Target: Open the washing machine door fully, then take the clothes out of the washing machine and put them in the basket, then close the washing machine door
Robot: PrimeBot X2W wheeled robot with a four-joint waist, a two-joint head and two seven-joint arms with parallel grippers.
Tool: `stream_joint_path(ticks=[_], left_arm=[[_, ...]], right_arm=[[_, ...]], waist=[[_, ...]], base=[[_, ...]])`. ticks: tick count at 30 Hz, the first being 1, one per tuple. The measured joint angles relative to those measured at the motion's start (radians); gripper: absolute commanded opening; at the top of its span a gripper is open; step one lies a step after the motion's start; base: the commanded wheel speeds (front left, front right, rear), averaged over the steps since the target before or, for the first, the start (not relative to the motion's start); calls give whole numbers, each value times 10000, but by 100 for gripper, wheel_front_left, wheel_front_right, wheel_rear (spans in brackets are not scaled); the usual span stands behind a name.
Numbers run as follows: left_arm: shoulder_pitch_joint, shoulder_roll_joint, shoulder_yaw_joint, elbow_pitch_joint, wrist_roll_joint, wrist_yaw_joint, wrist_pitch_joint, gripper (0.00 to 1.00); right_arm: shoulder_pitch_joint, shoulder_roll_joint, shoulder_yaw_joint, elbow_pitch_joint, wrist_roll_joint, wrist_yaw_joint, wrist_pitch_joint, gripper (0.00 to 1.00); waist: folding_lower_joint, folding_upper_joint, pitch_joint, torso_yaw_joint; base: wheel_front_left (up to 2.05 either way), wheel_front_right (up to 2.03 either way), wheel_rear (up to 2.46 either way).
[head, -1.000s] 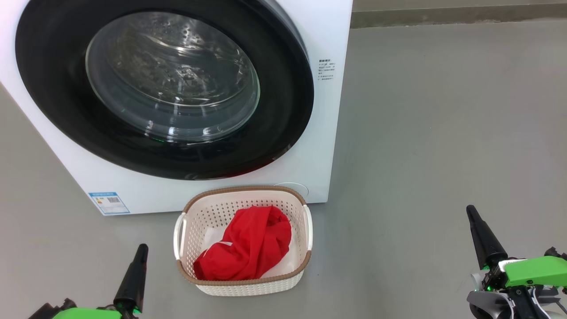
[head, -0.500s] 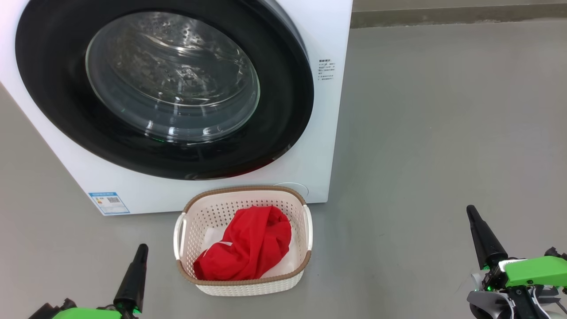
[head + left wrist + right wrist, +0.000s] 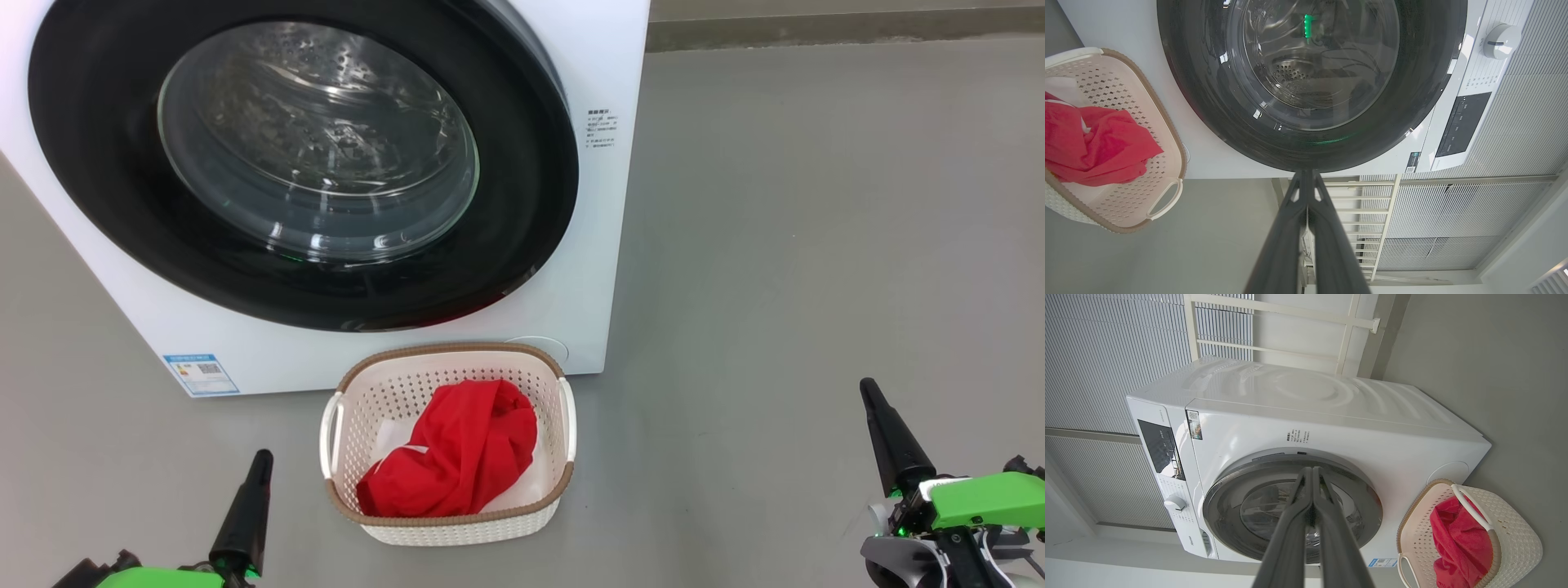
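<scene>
The white washing machine [image 3: 596, 49] stands at the upper left of the head view, its round black-rimmed door [image 3: 522, 229] lying flush against the front, closed. In front of it on the floor sits the cream basket [image 3: 457, 531] with the red clothes [image 3: 457, 457] heaped inside. My left gripper [image 3: 261, 457] is shut and empty at the lower left, left of the basket. Lower right, well clear of the basket, my right gripper [image 3: 867, 388] is also shut and empty. The left wrist view shows the door [image 3: 1208, 106], the basket [image 3: 1167, 122] and the clothes [image 3: 1098, 151]; the right wrist view shows the machine [image 3: 1331, 428] and the basket [image 3: 1515, 539].
Grey floor [image 3: 816, 245] spreads open to the right of the machine. A wall base runs along the top edge. A white railing [image 3: 1347, 330] and ribbed wall panels stand behind the machine. A blue label [image 3: 200, 373] marks the machine's lower front.
</scene>
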Motion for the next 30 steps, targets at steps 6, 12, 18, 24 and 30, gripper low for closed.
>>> stream_joint_path(ticks=[6, 12, 18, 24, 30], left_arm=[[0, 0, 0, 0, 0, 0, 0, 0], [0, 0, 2, 0, 0, 0, 0, 0], [0, 0, 2, 0, 0, 0, 0, 0], [0, 0, 2, 0, 0, 0, 0, 0], [0, 0, 2, 0, 0, 0, 0, 0]], right_arm=[[0, 2, 0, 0, 0, 0, 0, 0], [0, 4, -4, 0, 0, 0, 0, 0], [0, 6, -6, 0, 0, 0, 0, 0], [0, 8, -12, 0, 0, 0, 0, 0], [0, 10, -13, 0, 0, 0, 0, 0]], waist=[[0, 0, 0, 0], [-1, 0, 0, 0], [0, 0, 0, 0], [-1, 0, 0, 0], [-1, 0, 0, 0]], base=[[0, 0, 0], [0, 0, 0], [0, 0, 0], [0, 0, 0], [0, 0, 0]])
